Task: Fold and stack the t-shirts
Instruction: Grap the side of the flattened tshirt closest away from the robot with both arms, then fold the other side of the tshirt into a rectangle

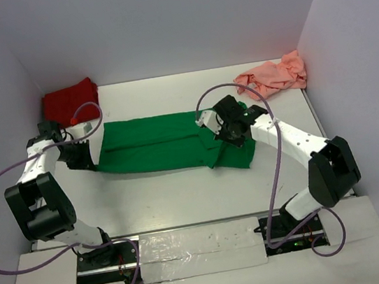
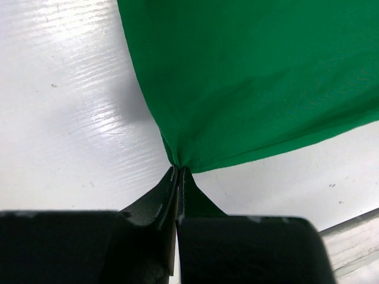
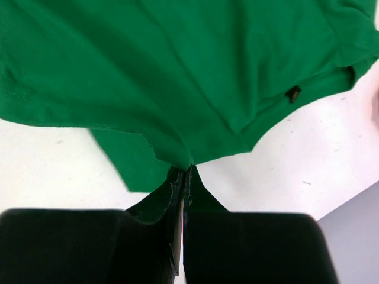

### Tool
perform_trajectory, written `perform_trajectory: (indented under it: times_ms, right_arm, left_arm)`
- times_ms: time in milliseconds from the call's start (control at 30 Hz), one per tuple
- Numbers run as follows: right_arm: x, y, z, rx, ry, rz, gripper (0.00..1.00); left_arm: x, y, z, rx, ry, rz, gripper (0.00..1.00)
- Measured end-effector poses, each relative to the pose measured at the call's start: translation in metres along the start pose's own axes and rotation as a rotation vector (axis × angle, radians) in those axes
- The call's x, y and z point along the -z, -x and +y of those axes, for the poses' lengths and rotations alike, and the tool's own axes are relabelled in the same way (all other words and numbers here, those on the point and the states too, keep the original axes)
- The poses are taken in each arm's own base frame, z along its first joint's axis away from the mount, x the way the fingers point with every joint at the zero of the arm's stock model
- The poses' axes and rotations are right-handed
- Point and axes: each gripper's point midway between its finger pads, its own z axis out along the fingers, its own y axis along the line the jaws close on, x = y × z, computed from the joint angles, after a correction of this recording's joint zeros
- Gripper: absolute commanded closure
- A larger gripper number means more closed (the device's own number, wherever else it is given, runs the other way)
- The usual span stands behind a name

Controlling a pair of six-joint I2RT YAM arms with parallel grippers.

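The bright green t-shirt (image 1: pixel 168 141) lies stretched across the middle of the white table, partly folded lengthwise. My left gripper (image 1: pixel 84 159) is shut on its left end; in the left wrist view the green cloth (image 2: pixel 254 83) bunches into the pinched tips of that gripper (image 2: pixel 178 170). My right gripper (image 1: pixel 229 135) is shut on the shirt's right end, where the green fabric (image 3: pixel 177 71) gathers at the closed tips of this gripper (image 3: pixel 187 169). The dark red t-shirt (image 1: pixel 68 100) sits crumpled at the back left. The salmon pink t-shirt (image 1: pixel 273 74) lies crumpled at the back right.
Grey walls enclose the table (image 1: pixel 182 192) on the left, back and right. Purple cables (image 1: pixel 218 92) loop over both arms. A taped strip (image 1: pixel 201 250) runs between the arm bases at the near edge.
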Motion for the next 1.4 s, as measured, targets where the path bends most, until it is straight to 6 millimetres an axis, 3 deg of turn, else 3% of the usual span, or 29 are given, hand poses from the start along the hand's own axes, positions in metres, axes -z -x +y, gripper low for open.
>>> perform_trajectory:
  times_ms: [233, 633, 900, 1100, 1233, 1400]
  right_arm:
    - [-0.016, 0.005, -0.036, -0.037, -0.028, 0.021, 1.0]
    - [-0.041, 0.032, -0.096, -0.085, -0.07, 0.007, 1.0]
    - [-0.061, 0.032, -0.122, -0.124, -0.082, 0.019, 1.0]
    - [-0.06, 0.036, -0.138, -0.154, -0.101, -0.008, 1.0]
    - [-0.061, 0.041, -0.142, -0.161, -0.104, -0.027, 1.0]
    - [-0.069, 0.044, -0.143, -0.163, -0.095, -0.029, 1.0]
  left_arm:
    - [0.004, 0.012, 0.001, -0.01, -0.001, -0.004, 0.93]
    - [-0.011, 0.022, -0.003, -0.036, -0.023, 0.031, 0.93]
    - [-0.013, 0.035, 0.002, -0.044, -0.011, 0.023, 0.95]
    - [-0.016, 0.054, 0.007, -0.042, 0.0, -0.003, 0.94]
    - [-0.025, 0.07, 0.008, -0.055, 0.003, -0.025, 0.85]
    - [-0.043, 0.076, 0.005, -0.055, -0.007, -0.02, 0.82]
